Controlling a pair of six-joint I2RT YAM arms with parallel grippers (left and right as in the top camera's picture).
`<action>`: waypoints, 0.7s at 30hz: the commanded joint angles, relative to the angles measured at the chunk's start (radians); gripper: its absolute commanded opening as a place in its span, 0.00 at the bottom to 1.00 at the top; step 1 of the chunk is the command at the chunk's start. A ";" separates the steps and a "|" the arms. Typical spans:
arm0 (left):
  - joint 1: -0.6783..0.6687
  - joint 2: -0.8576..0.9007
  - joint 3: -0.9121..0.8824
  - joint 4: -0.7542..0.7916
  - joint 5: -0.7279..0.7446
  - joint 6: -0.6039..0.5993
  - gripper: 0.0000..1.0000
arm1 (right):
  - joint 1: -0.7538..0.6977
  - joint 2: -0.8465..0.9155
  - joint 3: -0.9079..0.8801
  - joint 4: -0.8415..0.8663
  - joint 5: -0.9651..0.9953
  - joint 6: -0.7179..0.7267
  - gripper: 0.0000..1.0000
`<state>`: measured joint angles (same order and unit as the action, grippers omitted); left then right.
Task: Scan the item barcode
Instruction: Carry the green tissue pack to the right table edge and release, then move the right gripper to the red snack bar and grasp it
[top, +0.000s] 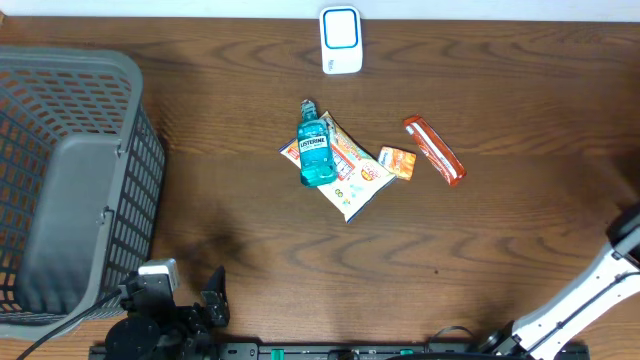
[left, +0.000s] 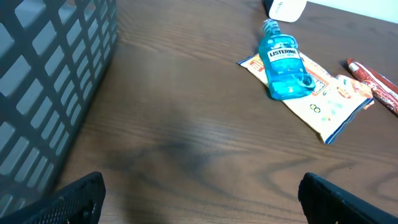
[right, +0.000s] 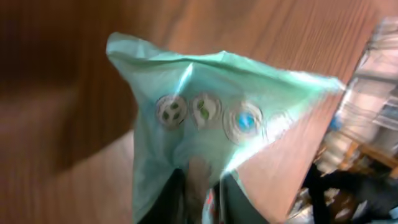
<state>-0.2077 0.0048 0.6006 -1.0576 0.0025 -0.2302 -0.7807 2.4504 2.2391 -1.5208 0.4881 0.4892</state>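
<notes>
Pinches a mint-green packet (right: 211, 112) by its bottom edge in the narrowly parted right tool (right: 202, 199), long axis up-frame, off the overhead's right edge, well apart from the white scanner (top: 340, 40) at top centre; shows left tool (left: 211, 202) gaping, empty.

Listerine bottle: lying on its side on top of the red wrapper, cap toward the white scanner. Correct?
Not quite. The overhead view shows the Listerine bottle lying on the white-and-orange snack pouch, not the red wrapper, which lies apart beyond the small orange box. On its side, cap toward the white scanner: correct.
</notes>
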 joint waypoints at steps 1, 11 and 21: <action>-0.004 0.000 0.003 -0.001 0.013 0.016 0.99 | -0.033 -0.033 0.004 0.002 -0.080 0.011 0.31; -0.004 0.000 0.003 -0.001 0.013 0.016 0.99 | -0.016 -0.107 0.038 -0.002 -0.275 0.004 0.62; -0.004 0.000 0.003 -0.001 0.013 0.016 0.99 | 0.188 -0.286 0.042 0.006 -0.573 -0.095 0.65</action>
<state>-0.2077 0.0048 0.6006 -1.0580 0.0025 -0.2306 -0.6804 2.2230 2.2608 -1.5097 0.0433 0.4423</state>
